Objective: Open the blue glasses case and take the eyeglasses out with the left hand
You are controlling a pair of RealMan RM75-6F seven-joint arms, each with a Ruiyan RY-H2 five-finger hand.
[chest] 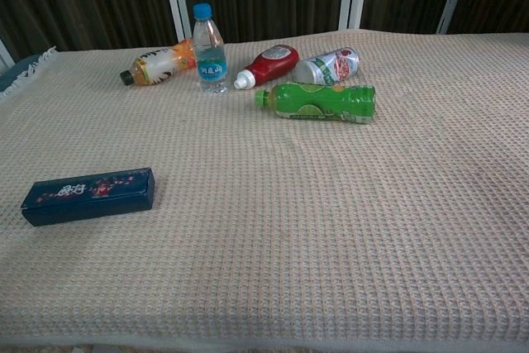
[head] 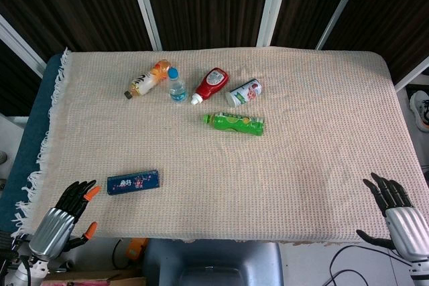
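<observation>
The blue glasses case [head: 133, 182] lies closed and flat on the woven cloth near the table's front left; the chest view shows the case [chest: 89, 195] with a floral print on its lid. My left hand [head: 64, 217] hovers at the front left corner, just left of the case and apart from it, fingers spread and holding nothing. At the front right corner my right hand [head: 395, 211] is also spread with nothing in it. No eyeglasses are visible. Neither hand appears in the chest view.
At the back of the table lie an orange drink bottle [head: 147, 80], a red ketchup bottle [head: 211, 84], a can [head: 244, 92] and a green bottle [head: 234, 122]; a small water bottle [head: 177, 86] stands upright. The cloth-covered table [head: 315, 152] has a fringed left edge.
</observation>
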